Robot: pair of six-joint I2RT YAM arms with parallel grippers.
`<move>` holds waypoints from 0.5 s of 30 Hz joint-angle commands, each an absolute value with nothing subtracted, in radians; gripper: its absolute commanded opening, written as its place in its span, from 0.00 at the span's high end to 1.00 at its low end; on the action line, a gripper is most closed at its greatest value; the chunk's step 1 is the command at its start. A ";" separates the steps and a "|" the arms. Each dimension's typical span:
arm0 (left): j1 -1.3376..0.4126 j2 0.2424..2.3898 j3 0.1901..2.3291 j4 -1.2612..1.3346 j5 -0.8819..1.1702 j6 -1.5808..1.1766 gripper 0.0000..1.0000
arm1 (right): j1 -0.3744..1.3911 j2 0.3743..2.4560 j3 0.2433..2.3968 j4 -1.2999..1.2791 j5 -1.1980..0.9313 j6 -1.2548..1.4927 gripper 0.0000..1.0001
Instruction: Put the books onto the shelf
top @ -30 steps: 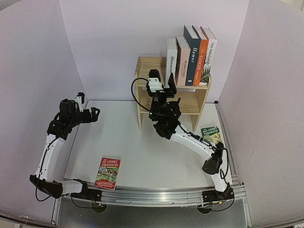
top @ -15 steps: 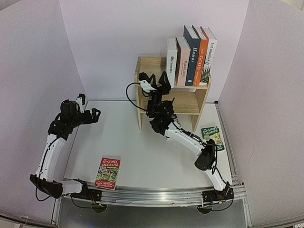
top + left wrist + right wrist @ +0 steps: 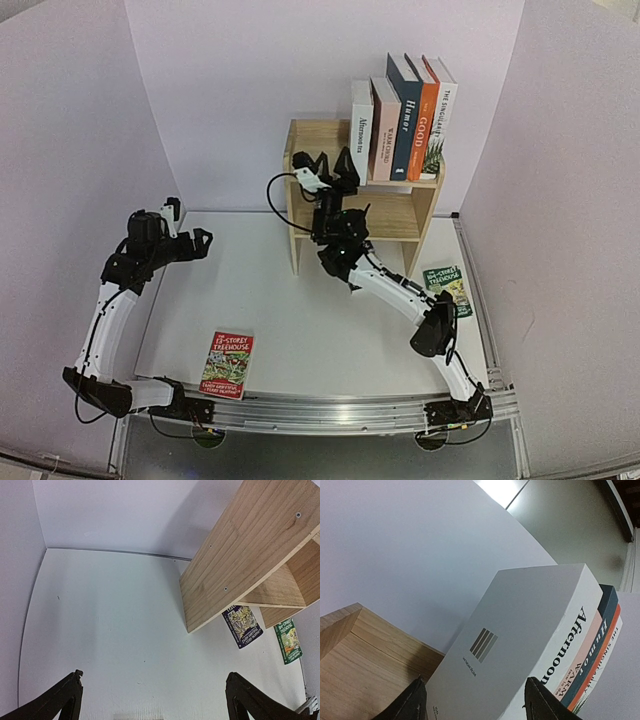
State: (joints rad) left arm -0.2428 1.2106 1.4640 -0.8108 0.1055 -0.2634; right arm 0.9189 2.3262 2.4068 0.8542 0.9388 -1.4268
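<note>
White book [image 3: 361,120] spine: "Afternoon tea"

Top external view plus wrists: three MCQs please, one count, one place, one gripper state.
1. How many books stand on the shelf top tier?
A three
B five
C eight

2. The red Treehouse paperback lies:
A flat on the table, near-left
B on the lower tier
C atop the standing row

3. The left gripper is:
A shut on a book
B open, empty
C shut, empty

Answers:
1 B, five spines upright side by side.
2 A, cover up on the tabletop.
3 B, its fingers stand wide apart with only tabletop between.
</note>
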 commanded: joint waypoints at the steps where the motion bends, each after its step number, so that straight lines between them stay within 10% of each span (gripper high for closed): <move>1: -0.243 1.186 1.458 -0.797 0.115 -0.274 0.00 | 0.923 2.344 2.451 0.908 0.934 -1.436 0.33; 15: -0.243 1.196 1.463 -0.796 0.126 -0.273 0.00 | 0.930 2.258 2.277 1.049 0.987 -1.404 0.31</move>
